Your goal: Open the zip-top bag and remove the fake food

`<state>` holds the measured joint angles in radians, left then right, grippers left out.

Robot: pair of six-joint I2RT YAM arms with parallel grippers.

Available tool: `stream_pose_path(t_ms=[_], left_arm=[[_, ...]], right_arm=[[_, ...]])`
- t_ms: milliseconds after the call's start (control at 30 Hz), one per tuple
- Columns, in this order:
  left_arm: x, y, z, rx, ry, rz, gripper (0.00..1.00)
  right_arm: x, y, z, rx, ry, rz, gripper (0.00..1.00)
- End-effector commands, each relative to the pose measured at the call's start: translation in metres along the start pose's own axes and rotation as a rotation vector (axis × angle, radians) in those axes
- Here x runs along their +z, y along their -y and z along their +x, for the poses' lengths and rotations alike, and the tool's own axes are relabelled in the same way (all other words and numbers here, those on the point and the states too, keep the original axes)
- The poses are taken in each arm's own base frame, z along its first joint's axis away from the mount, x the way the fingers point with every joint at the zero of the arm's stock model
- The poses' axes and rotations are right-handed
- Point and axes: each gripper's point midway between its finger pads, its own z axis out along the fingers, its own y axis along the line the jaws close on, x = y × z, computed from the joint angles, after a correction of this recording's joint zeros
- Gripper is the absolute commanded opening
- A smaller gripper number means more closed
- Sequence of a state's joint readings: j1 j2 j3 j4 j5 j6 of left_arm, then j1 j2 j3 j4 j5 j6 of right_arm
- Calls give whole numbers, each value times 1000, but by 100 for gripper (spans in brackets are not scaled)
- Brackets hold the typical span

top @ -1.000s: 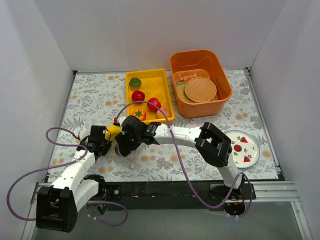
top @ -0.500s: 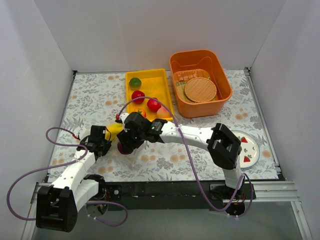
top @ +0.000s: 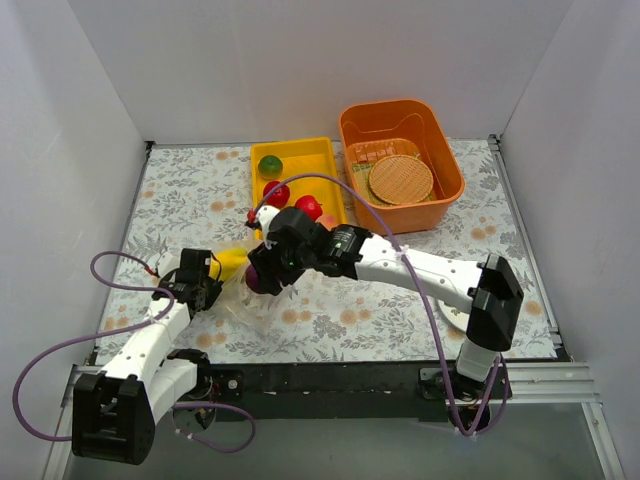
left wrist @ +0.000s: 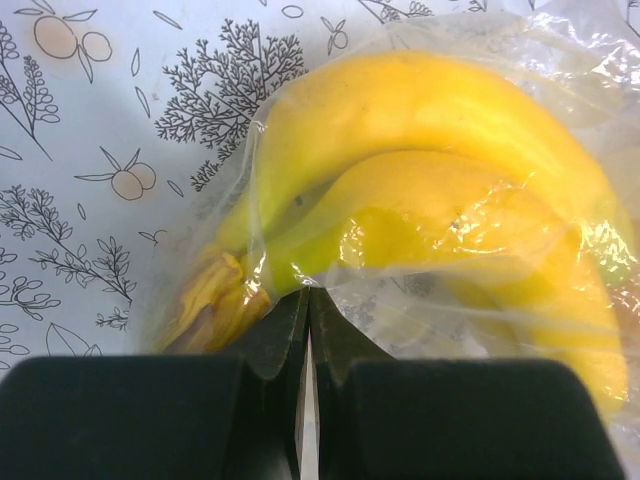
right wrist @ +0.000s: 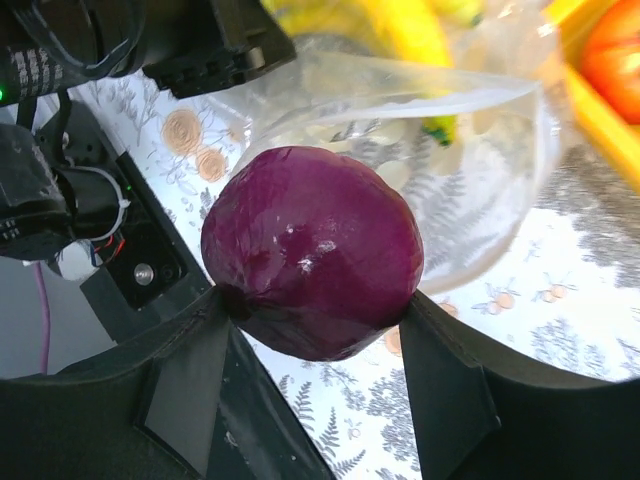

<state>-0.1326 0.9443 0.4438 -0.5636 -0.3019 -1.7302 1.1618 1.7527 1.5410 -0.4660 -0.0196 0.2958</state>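
The clear zip-top bag (top: pixel 243 300) lies on the patterned cloth at front left with yellow toy bananas (left wrist: pixel 420 190) inside. My left gripper (top: pixel 205 285) is shut, pinching the bag's plastic next to the bananas' stem end (left wrist: pixel 305 300). My right gripper (top: pixel 262 277) is shut on a purple toy onion (right wrist: pixel 312 250) and holds it above the bag's open mouth (right wrist: pixel 440 160). The yellow tray (top: pixel 330 152) behind holds a green fruit (top: pixel 270 165), red fruits (top: pixel 277 193) and a peach piece.
An orange bin (top: pixel 451 180) with a round tan woven disc (top: pixel 400 179) stands at the back right. A white plate is mostly hidden under my right arm (top: pixel 430 275) at the right. White walls enclose the table.
My right gripper has lifted out of the bag with the purple onion and moved up and right toward the yellow tray. The left gripper has stayed on the bag.
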Motion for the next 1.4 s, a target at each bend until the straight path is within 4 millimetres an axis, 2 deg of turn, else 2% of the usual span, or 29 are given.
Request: stream_pose_path(t_ms=[0,33,67,100,133,167,200,333,367,400,467,533,567,600,667,700,833,900,967,1033,1067,1133,1167,1200,1233,1267,1300,1333,1367], left_arm=[[-13,16,-15,19,26,45,0],[-16,21,-18,20,33,58,0],[-18,23,-19,23,33,67,0],[-19,25,-21,29,35,72,0],[-22,28,-22,42,33,87,0],[-27,34,-26,47,40,107,0],[-29,37,-28,54,42,118,0],[-45,51,-34,89,45,184,9],[-52,58,-38,89,51,217,12],[-56,60,-40,98,56,234,14],[-64,65,-42,119,59,264,20],[-75,75,-48,131,75,314,25],[-77,77,-49,143,79,325,29],[-83,84,-52,149,82,350,32],[-87,90,-55,165,85,374,37],[-90,94,-57,168,91,385,39],[-90,99,-60,173,103,400,50],[-88,99,-60,167,106,400,56],[-82,99,-59,167,102,387,57],[-74,94,-61,146,110,341,57],[-70,91,-62,142,113,317,57],[-62,84,-66,106,125,257,55],[-59,81,-67,91,127,238,54],[-57,77,-68,80,129,215,54],[-54,69,-72,56,146,170,53],[-52,65,-74,44,155,142,53],[-51,59,-77,38,168,115,53],[-51,54,-79,32,179,94,54],[-50,48,-83,20,199,67,54]], right_arm=[[-33,37,-39,-7,108,86,36],[-36,60,-49,22,122,114,35],[-39,70,-64,17,155,121,35],[-31,84,-67,26,152,143,35],[-31,110,-77,50,173,183,36],[-34,120,-95,52,211,192,36],[-21,136,-97,57,203,215,36],[-7,215,-128,103,271,386,37],[-6,232,-134,108,288,444,38],[4,249,-140,110,292,481,38],[8,278,-144,125,300,560,41],[20,302,-145,128,301,600,51],[25,308,-145,130,301,609,56],[35,315,-139,131,290,613,65],[40,323,-139,136,296,613,74],[46,327,-135,139,287,611,83],[47,321,-140,138,292,573,98],[39,314,-146,144,305,559,98],[31,306,-147,151,297,541,98],[16,290,-154,168,309,519,93],[3,279,-148,177,293,506,90],[-2,250,-138,199,277,445,77],[-13,234,-118,208,252,425,71],[-10,212,-110,213,260,377,61],[-11,194,-101,214,252,325,57],[-31,173,-104,210,289,288,52],[-15,155,-71,225,243,251,46],[-16,136,-64,220,241,199,45],[-26,121,-62,214,261,172,43]])
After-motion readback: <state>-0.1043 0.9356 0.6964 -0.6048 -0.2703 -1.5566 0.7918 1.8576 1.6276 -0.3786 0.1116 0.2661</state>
